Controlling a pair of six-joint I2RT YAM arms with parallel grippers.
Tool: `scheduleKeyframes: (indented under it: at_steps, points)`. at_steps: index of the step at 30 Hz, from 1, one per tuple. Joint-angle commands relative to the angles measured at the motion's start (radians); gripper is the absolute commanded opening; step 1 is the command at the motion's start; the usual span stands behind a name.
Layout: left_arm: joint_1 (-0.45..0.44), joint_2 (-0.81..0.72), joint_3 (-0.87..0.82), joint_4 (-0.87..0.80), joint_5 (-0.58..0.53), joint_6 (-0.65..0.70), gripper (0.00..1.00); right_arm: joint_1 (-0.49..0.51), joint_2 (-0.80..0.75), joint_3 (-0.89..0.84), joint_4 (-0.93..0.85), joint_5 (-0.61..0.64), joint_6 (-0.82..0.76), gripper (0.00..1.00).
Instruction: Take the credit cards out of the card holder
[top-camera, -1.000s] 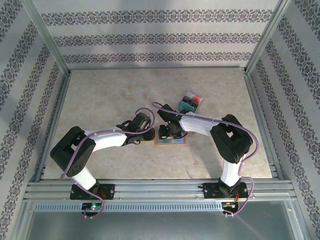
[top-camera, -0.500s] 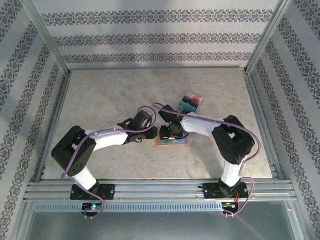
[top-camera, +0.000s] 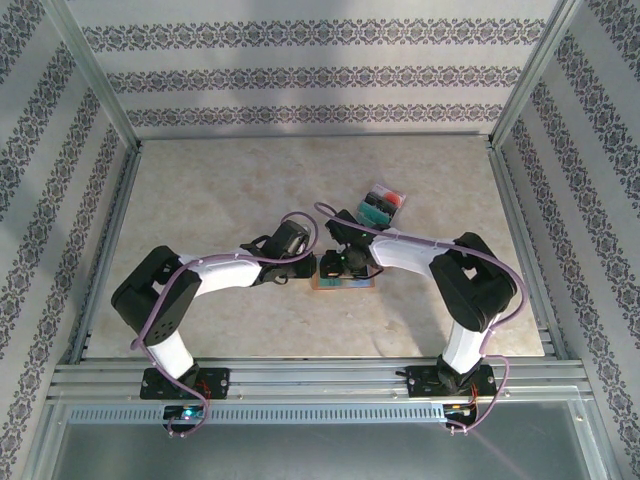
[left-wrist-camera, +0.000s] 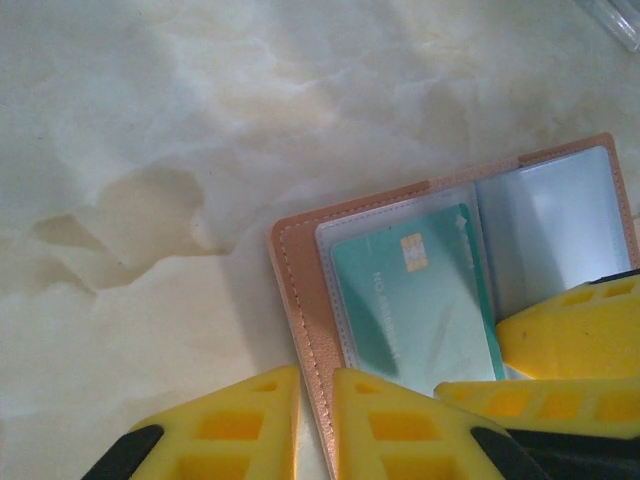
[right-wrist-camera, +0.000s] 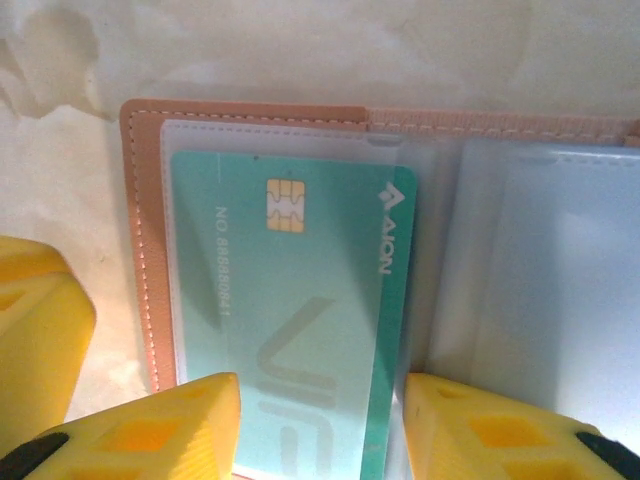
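The card holder (top-camera: 345, 284) lies open on the desk (top-camera: 230, 190) between our arms. Our left fingers (left-wrist-camera: 400, 430) are closing at its pink outer edge. Our right fingers (right-wrist-camera: 150, 430), released, straddle the near end of the sleeved teal card (right-wrist-camera: 290, 330). We see its long axis running straight away from them, chip end farthest.

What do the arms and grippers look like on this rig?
The left arm and right arm match: white link shells, black joint housings, black base plates, a lilac cable along each. The left gripper and right gripper have chunky yellow fingers with recessed rectangular pockets, black at their roots.
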Motion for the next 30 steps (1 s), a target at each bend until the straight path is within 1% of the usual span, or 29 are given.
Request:
scheduleKeyframes:
  at_steps: [1, 6, 16, 24, 27, 30]
  points:
    - [-0.015, 0.023, 0.025, 0.008, 0.022, 0.009, 0.16, -0.010, -0.025, -0.047, 0.100, -0.093, 0.026, 0.47]
    - [-0.015, 0.036, 0.025, 0.008, 0.033, 0.004, 0.14, -0.039, -0.068, -0.102, 0.221, -0.186, 0.061, 0.46]
    - [-0.015, 0.021, -0.002, -0.009, 0.022, -0.012, 0.13, -0.068, -0.113, -0.159, 0.314, -0.239, 0.096, 0.45]
    - [-0.015, 0.001, -0.012, -0.020, 0.006, -0.023, 0.12, -0.065, -0.087, -0.163, 0.281, -0.213, 0.099, 0.45]
    - [-0.015, -0.007, -0.012, -0.029, -0.007, -0.023, 0.14, -0.054, -0.068, -0.151, 0.257, -0.197, 0.095, 0.46]
    - [-0.015, -0.018, -0.014, -0.036, -0.019, -0.023, 0.17, -0.043, -0.054, -0.122, 0.197, -0.160, 0.078, 0.46]
